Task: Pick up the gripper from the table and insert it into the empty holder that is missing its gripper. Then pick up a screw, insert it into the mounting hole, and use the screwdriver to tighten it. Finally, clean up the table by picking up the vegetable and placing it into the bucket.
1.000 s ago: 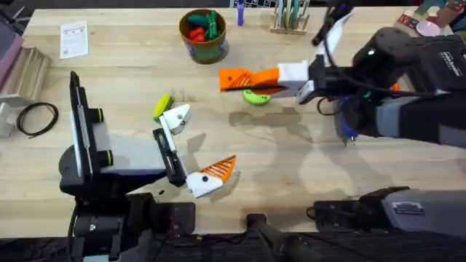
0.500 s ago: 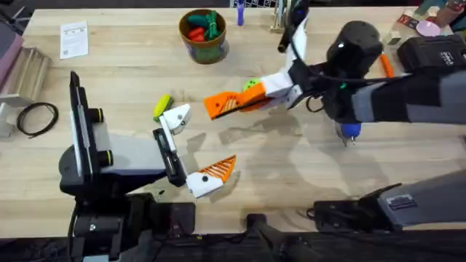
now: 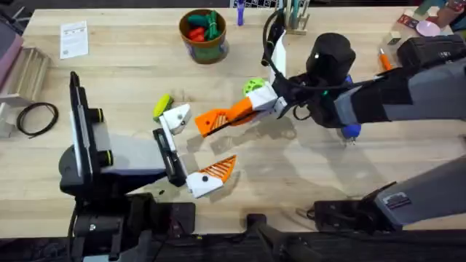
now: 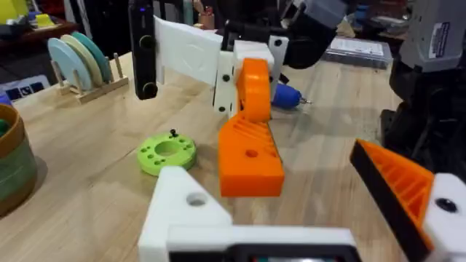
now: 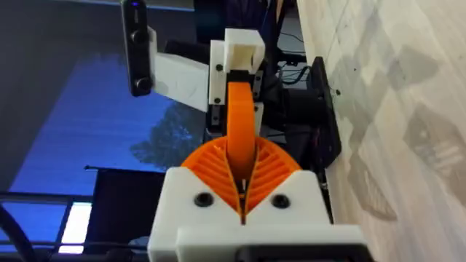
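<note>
Pinches gripper (image 5: 241,124), seemingly light, rigid, slick, by flat sides in closed right claw (image 3: 212,122) beside wide-open, empty left claw (image 3: 196,143).

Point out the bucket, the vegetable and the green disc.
bucket (image 3: 204,51), overhead view, patterned side wall.
vegetable (image 3: 162,106), overhead view, middle of its body.
green disc (image 4: 148,154), left wrist view, flat top face.

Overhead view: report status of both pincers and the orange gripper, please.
Left pincer open, one finger bare. Right pincer shut on the gripper, close to bare finger, not inserted. Vegetable lies beside that finger.
</note>
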Action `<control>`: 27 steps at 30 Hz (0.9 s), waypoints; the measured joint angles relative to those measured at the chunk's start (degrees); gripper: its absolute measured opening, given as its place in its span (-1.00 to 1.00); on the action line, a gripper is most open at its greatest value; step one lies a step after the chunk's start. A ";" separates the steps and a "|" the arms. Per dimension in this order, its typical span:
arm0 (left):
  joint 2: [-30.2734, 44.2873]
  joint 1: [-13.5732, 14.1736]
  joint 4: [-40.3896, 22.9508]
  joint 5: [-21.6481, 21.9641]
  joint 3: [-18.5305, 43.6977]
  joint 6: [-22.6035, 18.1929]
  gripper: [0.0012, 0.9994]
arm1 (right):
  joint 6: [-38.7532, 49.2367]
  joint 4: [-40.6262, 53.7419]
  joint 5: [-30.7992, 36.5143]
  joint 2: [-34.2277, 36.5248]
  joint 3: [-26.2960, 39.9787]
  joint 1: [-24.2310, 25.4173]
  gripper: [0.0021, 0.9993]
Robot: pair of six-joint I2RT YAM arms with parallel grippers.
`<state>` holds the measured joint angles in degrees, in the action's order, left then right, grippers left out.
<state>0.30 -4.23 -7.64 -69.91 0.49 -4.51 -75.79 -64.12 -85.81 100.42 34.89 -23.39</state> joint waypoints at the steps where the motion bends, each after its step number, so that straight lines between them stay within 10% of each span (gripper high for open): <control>1: 0.00 0.00 0.00 0.00 0.00 0.00 0.97 | 0.00 0.02 0.13 0.01 0.03 -0.23 -0.99; 27: 0.02 -0.02 0.00 0.02 0.00 0.00 0.97 | -1.46 0.34 2.28 2.37 3.52 -2.32 -0.99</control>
<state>0.32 -4.25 -7.63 -69.89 0.49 -4.51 -77.24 -63.77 -83.53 102.80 38.41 -25.71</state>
